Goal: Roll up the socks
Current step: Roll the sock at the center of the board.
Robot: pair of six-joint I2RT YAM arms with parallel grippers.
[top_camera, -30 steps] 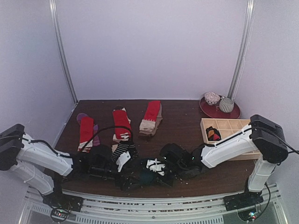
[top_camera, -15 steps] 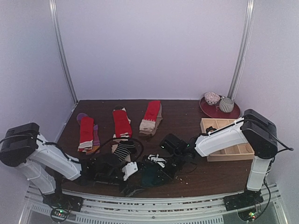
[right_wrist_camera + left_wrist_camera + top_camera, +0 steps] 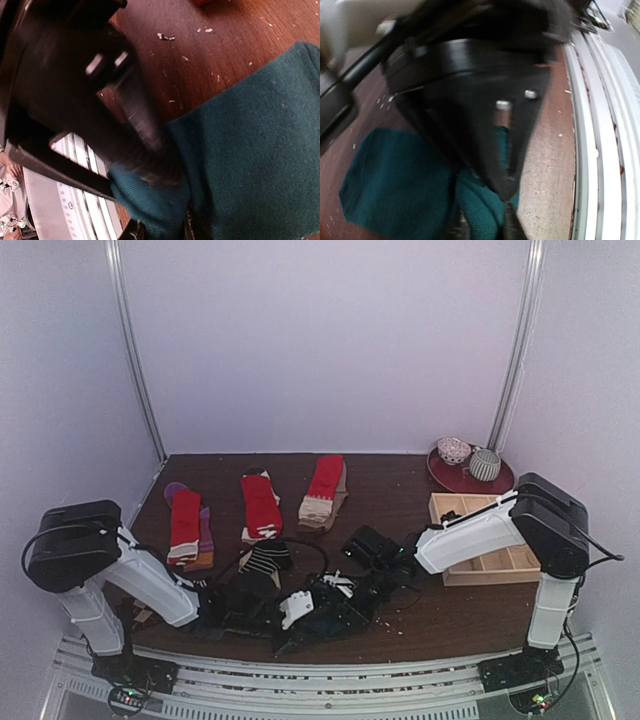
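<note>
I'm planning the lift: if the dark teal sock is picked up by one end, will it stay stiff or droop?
Likely floppy: the teal sock is soft knit and bunches where the right gripper pinches it. Probably light, since it lies thin and flat on the table. Its fuzzy weave should resist slipping.

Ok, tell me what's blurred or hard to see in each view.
Top external: even light, sharp at the back, but the sock is hard to pick out in the dark clutter in front. Left wrist: left gripper smeared, sock weave sharper. Right wrist: right gripper blurred, sock and table crisp.
</note>
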